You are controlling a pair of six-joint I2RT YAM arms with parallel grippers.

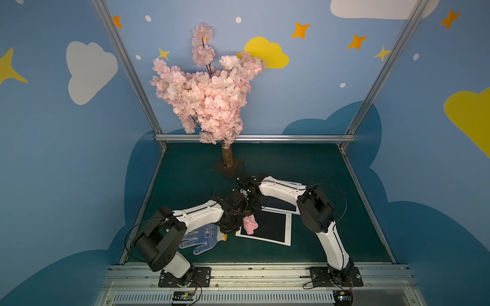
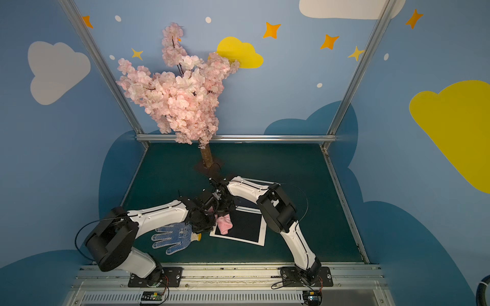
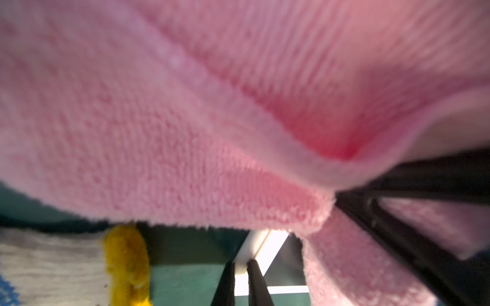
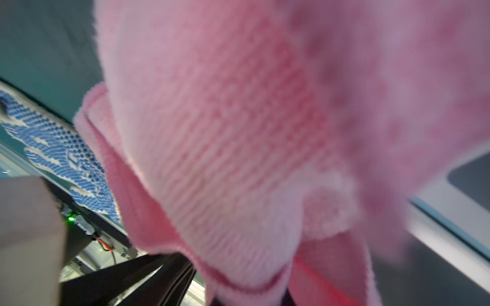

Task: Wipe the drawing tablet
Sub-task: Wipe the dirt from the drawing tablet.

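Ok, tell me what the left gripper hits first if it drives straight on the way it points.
Most likely the white frame of the black-screened drawing tablet, seen just past the tips of the left gripper. The fluffy pink cloth hangs close to that line and may brush it; depth is unclear.

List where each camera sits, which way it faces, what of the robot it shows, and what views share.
Top views: above the base rail, looking down and forward over the table; left arm, right arm, drawing tablet, glove and tree show.
Left wrist: on the left arm, facing along the left gripper, jaws nearly together; pink cloth fills most of it.
Right wrist: on the right arm, smothered by the cloth; own fingers unclear.
Shared: all four show the cloth; both wrist views glimpse glove and tablet edge.
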